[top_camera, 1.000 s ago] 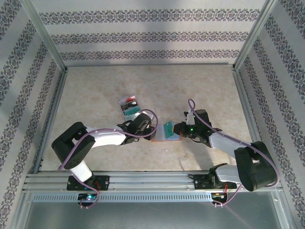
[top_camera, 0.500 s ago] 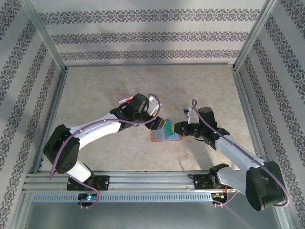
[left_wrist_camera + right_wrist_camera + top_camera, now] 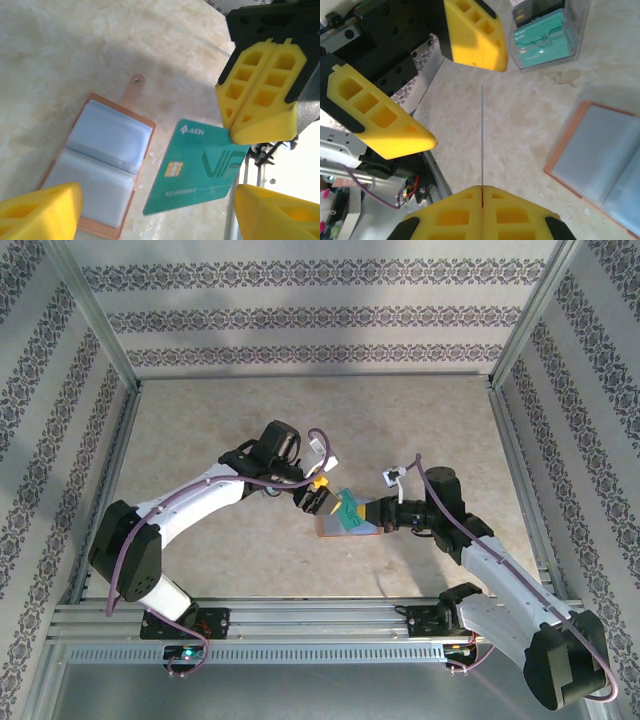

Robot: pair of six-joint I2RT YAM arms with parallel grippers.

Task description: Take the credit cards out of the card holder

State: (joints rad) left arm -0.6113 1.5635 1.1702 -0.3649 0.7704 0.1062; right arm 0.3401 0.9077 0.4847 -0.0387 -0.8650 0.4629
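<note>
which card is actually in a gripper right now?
The teal VIP card, pinched at one edge by the shut right gripper near the open wallet. The other cards lie in the clear box; the open left gripper holds nothing.

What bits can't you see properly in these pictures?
- Right wrist view: the teal plastic card is edge-on, just a thin line.
- Right wrist view: the right edge cuts off the open reddish-brown leather card holder.
- Left wrist view: a yellow finger of the left gripper hides that holder's corner.
- Right wrist view: the top edge cuts the clear plastic box of cards.
</note>
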